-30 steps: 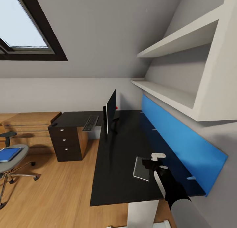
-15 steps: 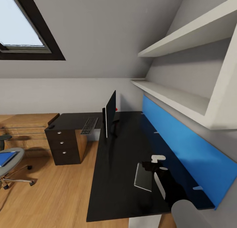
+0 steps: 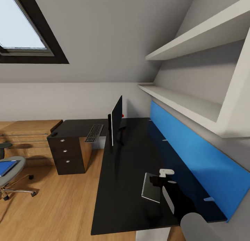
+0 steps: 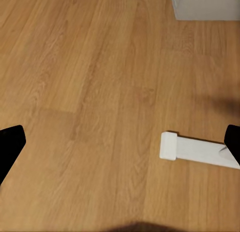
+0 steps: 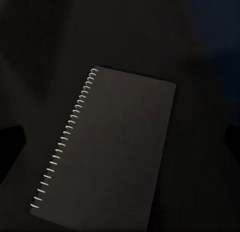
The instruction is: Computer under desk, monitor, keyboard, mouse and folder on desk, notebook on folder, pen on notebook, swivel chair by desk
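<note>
The greyish spiral-bound notebook [image 3: 150, 187] [image 5: 107, 152] lies flat on the glossy black desk [image 3: 128, 164] near its front right. My right gripper [image 3: 158, 180] [image 5: 120, 142] hovers just above the notebook, open, with its fingers spread wider than the cover. Farther back stands the monitor [image 3: 116, 120], seen edge-on. The keyboard [image 3: 94, 132] lies to its left, and the small black mouse [image 3: 54, 133] sits at the desk's far left end. At the left edge is the swivel chair [image 3: 10, 176] with the blue folder [image 3: 6, 166] on its seat. My left gripper [image 4: 120, 142] hangs open over bare wooden floor.
A blue back panel [image 3: 189, 147] runs along the desk's right side under white wall shelves [image 3: 180, 102]. A black drawer unit [image 3: 67, 154] and low wooden shelving [image 3: 27, 135] stand at the left. A white foot bar [image 4: 197, 150] lies on the floor below my left gripper.
The head view shifted right and closer to the desk. My right gripper has since slid slightly nearer over the notebook. The desk's things have not moved.
</note>
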Motion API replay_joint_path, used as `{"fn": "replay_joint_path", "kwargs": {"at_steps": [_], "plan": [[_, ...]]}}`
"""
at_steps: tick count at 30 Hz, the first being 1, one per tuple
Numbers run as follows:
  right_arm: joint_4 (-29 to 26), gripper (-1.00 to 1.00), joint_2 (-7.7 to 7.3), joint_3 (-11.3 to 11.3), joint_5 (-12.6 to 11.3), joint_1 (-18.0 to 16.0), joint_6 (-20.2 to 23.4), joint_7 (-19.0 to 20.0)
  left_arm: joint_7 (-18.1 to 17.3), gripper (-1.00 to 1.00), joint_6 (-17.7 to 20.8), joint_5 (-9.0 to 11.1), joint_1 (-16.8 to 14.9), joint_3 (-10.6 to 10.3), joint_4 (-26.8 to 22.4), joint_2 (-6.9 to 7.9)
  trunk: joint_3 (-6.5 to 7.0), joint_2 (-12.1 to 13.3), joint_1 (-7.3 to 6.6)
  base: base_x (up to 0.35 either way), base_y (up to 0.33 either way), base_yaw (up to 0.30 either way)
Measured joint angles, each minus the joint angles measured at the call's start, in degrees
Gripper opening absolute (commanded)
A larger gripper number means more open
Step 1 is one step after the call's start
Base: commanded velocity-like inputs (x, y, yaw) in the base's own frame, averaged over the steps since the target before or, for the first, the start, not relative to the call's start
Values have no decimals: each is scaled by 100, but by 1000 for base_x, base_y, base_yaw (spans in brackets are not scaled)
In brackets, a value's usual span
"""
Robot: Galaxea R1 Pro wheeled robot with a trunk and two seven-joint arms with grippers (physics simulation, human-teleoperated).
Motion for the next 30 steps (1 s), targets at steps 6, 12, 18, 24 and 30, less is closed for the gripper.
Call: {"fn": "replay_joint_path", "kwargs": {"at_steps": [6, 12, 18, 24, 30], "plan": [[-29, 100, 6, -15, -9, 0, 18, -2, 0, 100, 0, 0, 0, 0, 0, 25, 0, 0, 0, 0, 0, 0], [-229, 100, 34, -115, -65, 0, 19, -13, 1, 100, 0, 0, 0, 15, 0, 40, -6, 0, 0, 0, 0, 0], [-347, 100, 55, -174, -103, 0, 27, -32, 11, 100, 0, 2, 0, 160, 0, 46, -44, 0, 0, 0, 0, 0], [-378, 100, 60, -208, -112, 0, 24, -32, 8, 100, -1, 15, 1, 285, 0, 48, -95, 0, 0, 0, 0, 0], [-387, 100, 53, -263, -112, 0, 22, -33, 7, 100, -1, 18, 1, 321, 0, 54, -149, 0, 0, 0, 0, 0]]}}
